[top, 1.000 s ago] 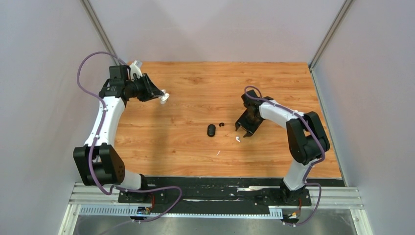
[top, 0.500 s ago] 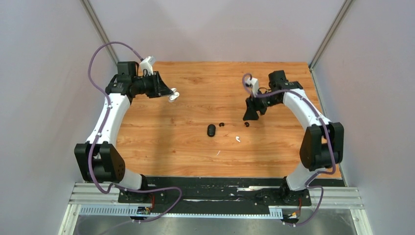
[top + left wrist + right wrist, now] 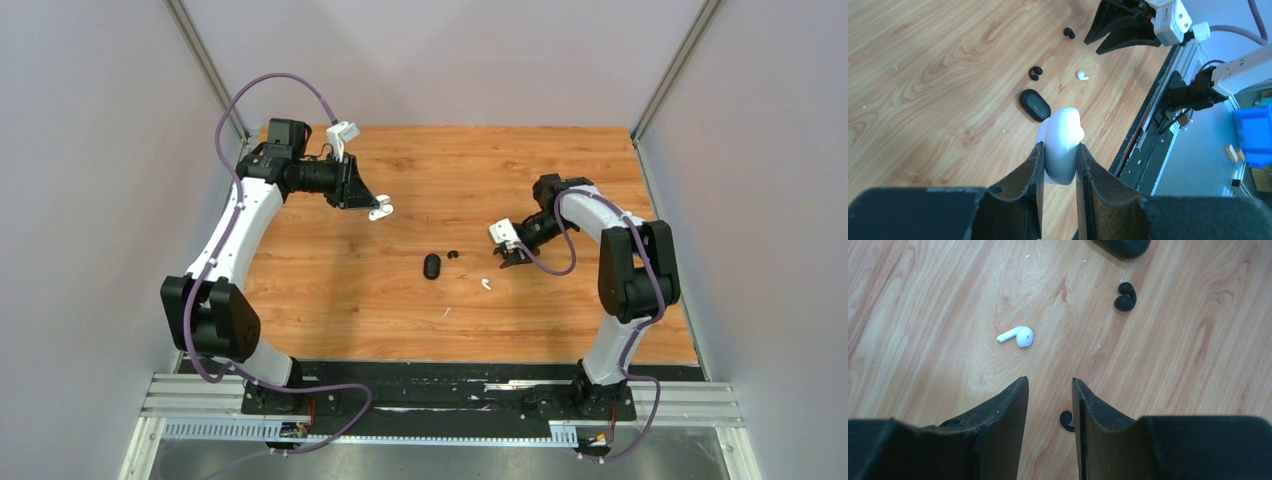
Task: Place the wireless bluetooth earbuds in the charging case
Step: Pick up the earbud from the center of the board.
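White case (image 3: 1064,127) clamped in left gripper (image 3: 1059,148); right gripper (image 3: 1049,383) part-open over black earbud (image 3: 1065,421).

Left pincer (image 3: 1059,150) carried white case (image 3: 1062,137) rightward, right pincer (image 3: 1049,385) raised beside black earbud (image 3: 1066,421)

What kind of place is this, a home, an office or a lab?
Most likely a robotics lab test cell: two robot arms bolted to a metal rail at the edge of a wood-grain table, closed in by plain grey panels.
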